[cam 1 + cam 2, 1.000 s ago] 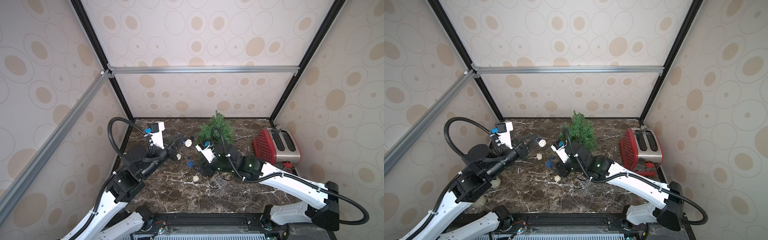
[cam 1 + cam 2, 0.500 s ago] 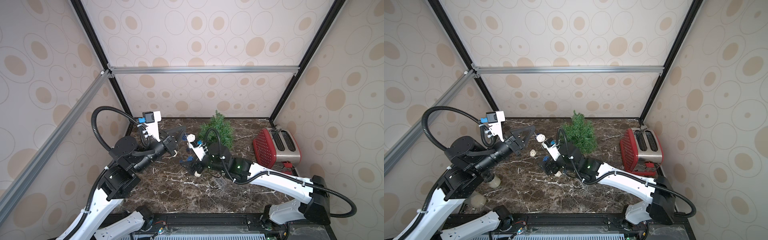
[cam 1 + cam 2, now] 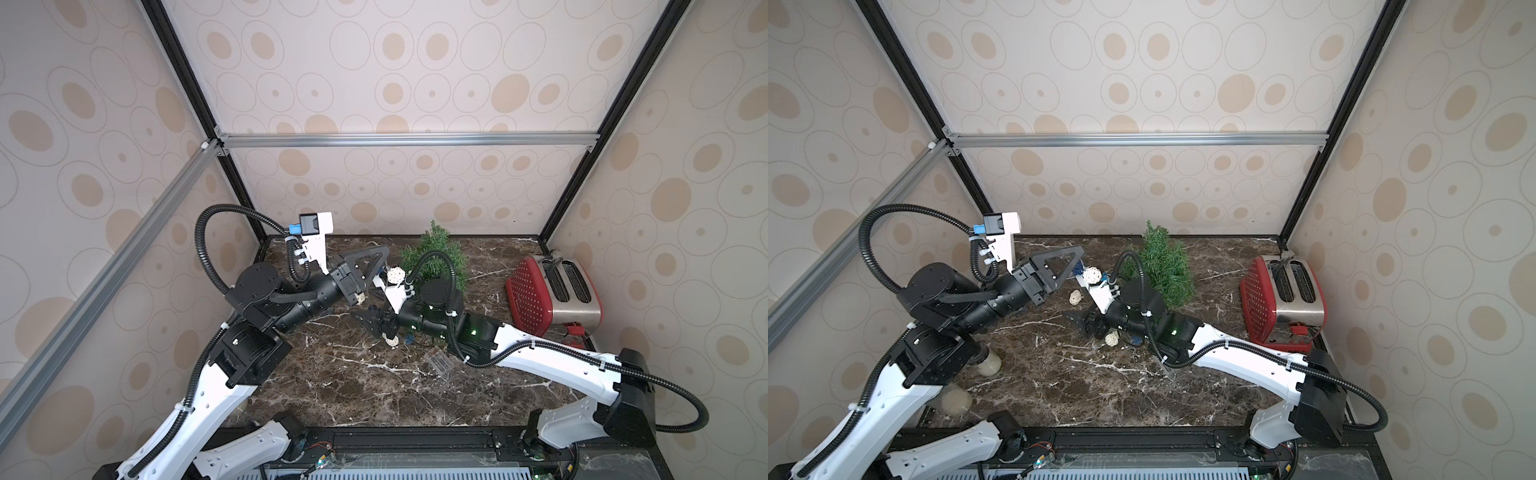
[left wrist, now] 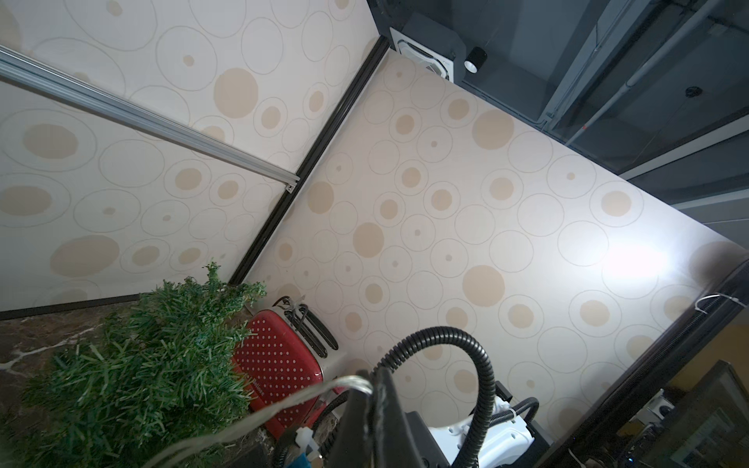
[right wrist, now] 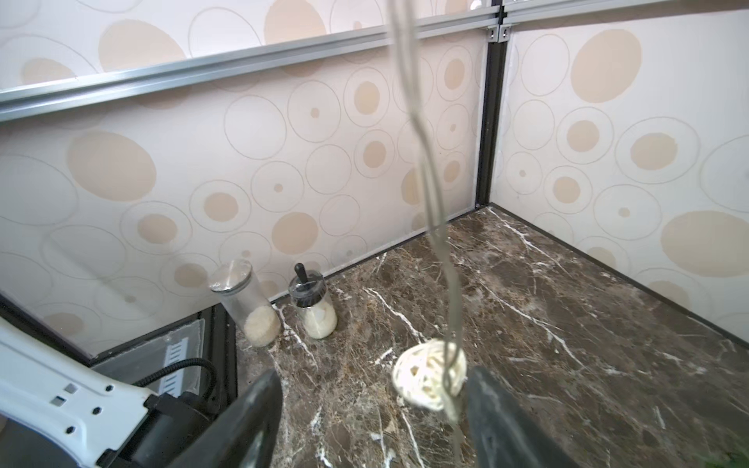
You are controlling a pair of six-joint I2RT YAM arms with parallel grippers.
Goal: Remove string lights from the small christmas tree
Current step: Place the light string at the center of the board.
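Note:
The small christmas tree (image 3: 436, 257) (image 3: 1163, 266) (image 4: 133, 364) stands at the back of the marble table. My left gripper (image 3: 384, 251) (image 3: 1079, 250) (image 4: 367, 391) is raised beside it, shut on the pale wire (image 4: 283, 405) of the string lights. A cream ball (image 3: 395, 275) (image 3: 1092, 274) hangs under it. My right gripper (image 3: 370, 322) (image 3: 1077, 323) (image 5: 373, 405) is raised and open. Another cream ball (image 5: 429, 375) lies between its fingers, close to one finger (image 5: 494, 417), and the wire (image 5: 437, 243) rises from it. A blue ball (image 3: 409, 340) and the clear battery box (image 3: 439, 360) lie on the table.
A red toaster (image 3: 548, 297) (image 3: 1283, 299) (image 4: 279, 360) stands at the right wall. Two jars (image 5: 247, 300) (image 5: 314, 308) stand by the left wall, under the left arm in a top view (image 3: 988, 361). A third cream ball (image 3: 1076, 296) hangs near the left gripper's body.
My left gripper has risen and swung toward the tree, lifting the wire and a cream ball. My right arm has shifted left, away from the tree; its jaws widened, then narrowed.

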